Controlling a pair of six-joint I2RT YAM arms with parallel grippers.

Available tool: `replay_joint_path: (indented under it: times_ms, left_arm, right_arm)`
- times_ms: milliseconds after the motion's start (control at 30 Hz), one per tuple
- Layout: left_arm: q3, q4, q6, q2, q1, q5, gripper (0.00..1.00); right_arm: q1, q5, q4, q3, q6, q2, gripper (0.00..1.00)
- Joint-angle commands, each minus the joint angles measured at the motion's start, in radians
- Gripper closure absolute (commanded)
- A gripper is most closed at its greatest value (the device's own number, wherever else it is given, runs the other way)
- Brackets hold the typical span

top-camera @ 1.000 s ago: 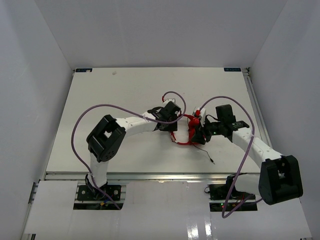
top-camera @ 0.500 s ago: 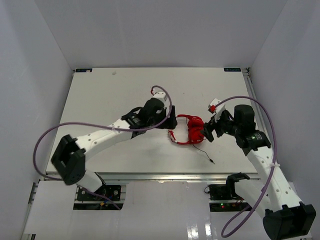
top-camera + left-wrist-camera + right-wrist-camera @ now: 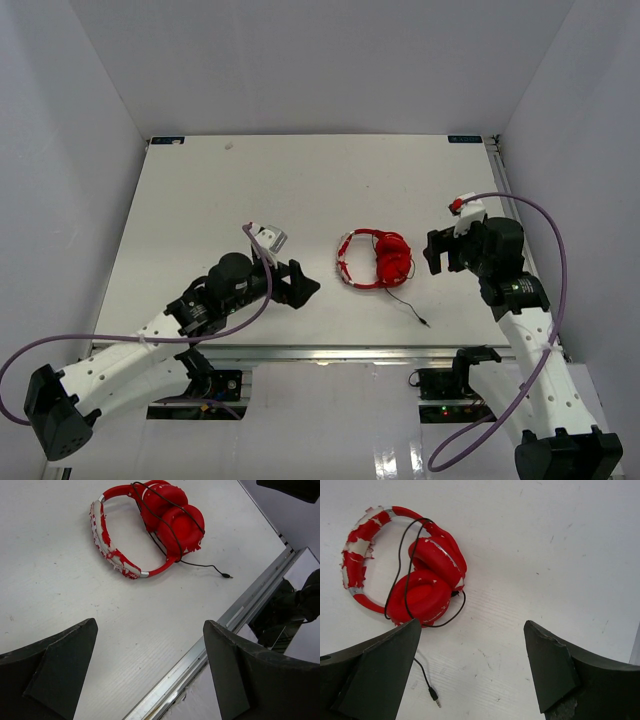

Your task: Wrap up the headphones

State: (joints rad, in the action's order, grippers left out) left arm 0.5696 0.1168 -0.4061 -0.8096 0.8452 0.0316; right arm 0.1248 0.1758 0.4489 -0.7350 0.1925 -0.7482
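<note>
The red headphones lie flat on the white table, right of centre, earcups folded together. Their thin black cable loops over the earcups, and its tail ends in a plug lying loose on the table toward the near edge. My left gripper stands open to the left of the headphones, apart from them, nothing between its fingers. To their right my right gripper is open too and empty. In the right wrist view the plug lies by the left finger.
The table's metal near edge runs close under the left gripper. Thick purple robot cables arc over both arms. White walls enclose the table on the left, back and right.
Both grippers have opened and drawn away from the headphones: the left arm back toward the near left, the right arm off to the right. The headphones stay put on the table.
</note>
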Motion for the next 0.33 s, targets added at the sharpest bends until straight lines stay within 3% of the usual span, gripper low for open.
replay_joint_path:
  times_ms: [0,300]
  left_arm:
    - [-0.035,-0.02,0.024,0.065,-0.008,0.057,0.02]
    - [-0.057,-0.069,-0.016,0.071,-0.007,0.098,0.02]
  right_arm:
    - [-0.013,-0.094,-0.072,0.069,-0.077,0.034,0.1]
    - [-0.021,-0.089,-0.102,0.114,-0.083,0.059,0.1]
